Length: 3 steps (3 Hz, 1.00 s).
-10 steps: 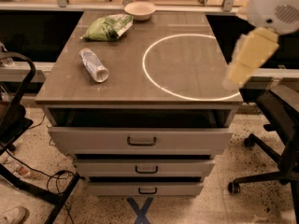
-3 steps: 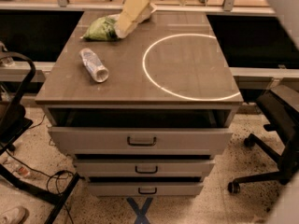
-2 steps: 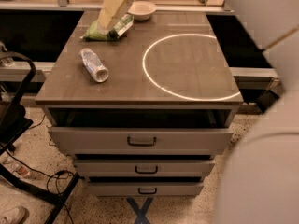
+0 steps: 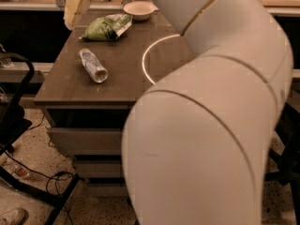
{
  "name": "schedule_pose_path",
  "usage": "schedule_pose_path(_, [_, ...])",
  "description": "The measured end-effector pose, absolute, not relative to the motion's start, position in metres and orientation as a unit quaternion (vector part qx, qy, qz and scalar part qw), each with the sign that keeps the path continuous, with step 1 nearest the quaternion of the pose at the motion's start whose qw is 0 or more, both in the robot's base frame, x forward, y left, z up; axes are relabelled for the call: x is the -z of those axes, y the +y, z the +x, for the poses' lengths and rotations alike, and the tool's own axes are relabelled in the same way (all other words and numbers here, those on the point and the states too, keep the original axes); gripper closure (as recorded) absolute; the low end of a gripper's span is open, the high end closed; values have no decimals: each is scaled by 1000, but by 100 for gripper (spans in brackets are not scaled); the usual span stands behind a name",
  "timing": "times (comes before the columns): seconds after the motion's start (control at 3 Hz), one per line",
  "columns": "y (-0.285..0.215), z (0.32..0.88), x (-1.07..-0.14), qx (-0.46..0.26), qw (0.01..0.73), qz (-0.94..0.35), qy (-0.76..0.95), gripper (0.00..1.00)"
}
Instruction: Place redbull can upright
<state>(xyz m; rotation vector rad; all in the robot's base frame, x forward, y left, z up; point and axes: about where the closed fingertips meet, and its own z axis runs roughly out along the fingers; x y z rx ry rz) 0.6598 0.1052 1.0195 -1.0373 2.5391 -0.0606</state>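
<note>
Lying sideways on the table, the redbull can is well apart from the gripper near the far-left corner, which is wide open.

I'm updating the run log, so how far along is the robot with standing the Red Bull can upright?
Done: nothing yet; the slim silvery metal can lies on its side on the brown wooden table. In hand: the pincer hangs over the table's far left corner, beside the green crinkly bag, apart from the can. Left: reaching it, grasping it, and setting it on its end.
</note>
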Motion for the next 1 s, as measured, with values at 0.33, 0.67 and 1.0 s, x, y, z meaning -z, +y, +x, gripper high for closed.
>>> schedule_pose_path(0.33, [132, 679, -982, 55, 171, -341, 923, 0])
schedule_pose_path(0.67, [136, 689, -955, 65, 148, -318, 934, 0])
schedule_pose_path(1.0, [136, 695, -931, 64, 122, -300, 944, 0])
